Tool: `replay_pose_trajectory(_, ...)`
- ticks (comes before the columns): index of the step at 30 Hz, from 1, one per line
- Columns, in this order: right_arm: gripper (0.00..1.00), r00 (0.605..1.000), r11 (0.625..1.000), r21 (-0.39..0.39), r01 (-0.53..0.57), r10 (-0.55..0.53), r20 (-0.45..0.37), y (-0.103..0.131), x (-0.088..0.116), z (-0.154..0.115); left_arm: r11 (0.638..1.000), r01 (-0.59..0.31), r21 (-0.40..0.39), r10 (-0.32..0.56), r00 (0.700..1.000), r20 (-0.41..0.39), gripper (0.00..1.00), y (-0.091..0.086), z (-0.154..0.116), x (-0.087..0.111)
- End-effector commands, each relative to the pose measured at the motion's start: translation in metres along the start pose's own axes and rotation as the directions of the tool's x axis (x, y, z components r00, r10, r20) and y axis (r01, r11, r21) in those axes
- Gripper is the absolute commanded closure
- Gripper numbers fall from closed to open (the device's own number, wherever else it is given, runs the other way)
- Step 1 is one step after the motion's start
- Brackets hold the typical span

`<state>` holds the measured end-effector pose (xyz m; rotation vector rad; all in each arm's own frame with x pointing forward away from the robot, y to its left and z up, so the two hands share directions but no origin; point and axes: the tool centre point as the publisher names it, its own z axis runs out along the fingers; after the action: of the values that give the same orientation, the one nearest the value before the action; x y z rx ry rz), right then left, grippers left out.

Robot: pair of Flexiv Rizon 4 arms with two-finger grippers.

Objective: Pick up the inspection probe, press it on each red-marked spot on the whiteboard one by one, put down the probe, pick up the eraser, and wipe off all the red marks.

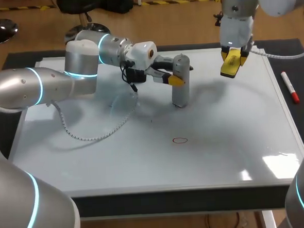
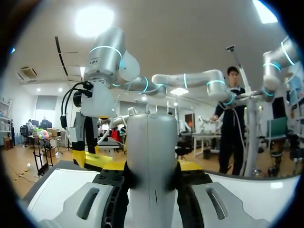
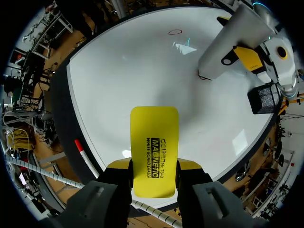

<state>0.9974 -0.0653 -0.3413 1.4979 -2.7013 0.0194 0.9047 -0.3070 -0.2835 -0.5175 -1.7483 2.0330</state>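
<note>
In the head view, the left arm comes in from the left side. The left gripper [image 1: 178, 79] is clamped on a grey, upright, handle-shaped inspection probe [image 1: 182, 94], with one yellow-tipped finger on each side. The probe is held above the far middle part of the big white rectangular whiteboard [image 1: 93, 164], and its lower end is clear of the surface. One small red oval mark [image 1: 180, 140] is drawn on the board, nearer to the front edge and well apart from the probe. The right arm comes in from the upper right. The right gripper [image 1: 232, 57] holds a flat yellow rectangular eraser [image 1: 231, 68] above the far right part of the board. A thin white marker pen with a red cap [image 1: 290, 87] lies on the dark mat just beside the right edge of the board.

In the left wrist view, the probe fills the space between the two fingers and both press against its sides. The right gripper with the eraser hangs ahead, a little to one side.

In the right wrist view, the eraser is gripped between the two fingers and points out ahead over the board. The probe, held by the left gripper, is further ahead, and the red oval is beyond it. The marker pen lies beside the board's edge.
</note>
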Motion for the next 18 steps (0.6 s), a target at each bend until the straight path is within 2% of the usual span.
replay_pose_trajectory(1,1.0,1.0,1.0,0.002,0.002,-0.002,-0.002,-0.0002,0.0012,-0.0014,1.0,-0.001,0.012,0.001,1.0,-0.007,1.0,0.008,-0.0009,-0.0017)
replay_pose_trajectory(18,1.0,1.0,1.0,0.002,0.002,-0.002,-0.002,-0.0002,0.0012,-0.0014,1.0,-0.004,0.01,0.004,1.0,-0.015,1.0,0.0083,-0.0007,-0.0008)
